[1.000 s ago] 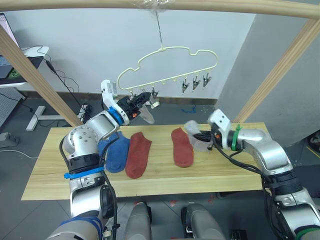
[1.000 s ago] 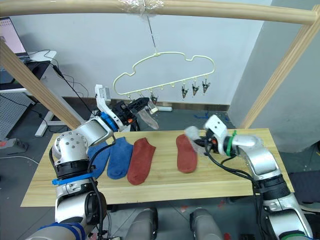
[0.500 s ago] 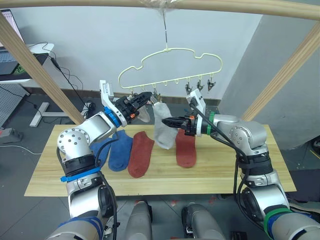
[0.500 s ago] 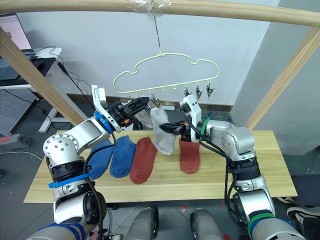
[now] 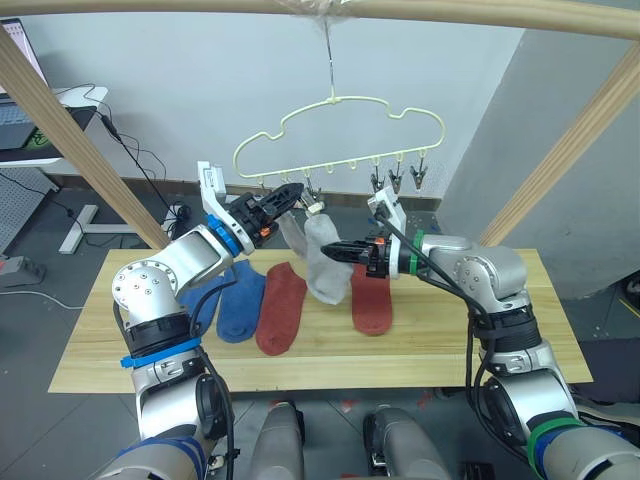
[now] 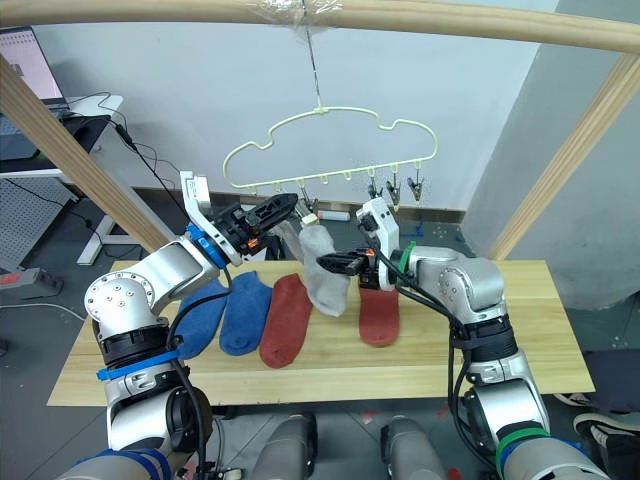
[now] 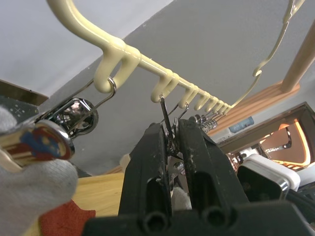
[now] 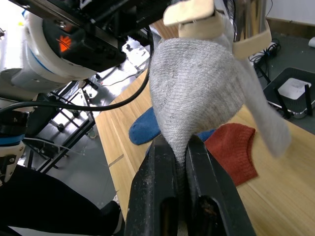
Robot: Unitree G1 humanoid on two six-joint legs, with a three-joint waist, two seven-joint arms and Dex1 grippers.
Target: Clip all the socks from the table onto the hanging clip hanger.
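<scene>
Pale-yellow wire of the clip hanger [image 5: 340, 130] hangs from the wooden bar above the table [image 5: 420, 345]; the left arm reaches up and rightward from the table's left side, its left gripper [image 5: 287, 193] pinched shut on a metal clip [image 7: 166, 129] on the left part of the hanger's lower bar; a grey sock [image 5: 322, 258] dangles just right of it, above the table's middle; two blue socks [image 5: 228, 303] and a rust-red sock [image 5: 279, 307] lie flat below, another rust-red sock [image 5: 370, 298] further right; the right arm bends leftward across the table, its right gripper [image 5: 338, 249] clamped on the grey sock; the table's right end and front edge lie bare.
</scene>
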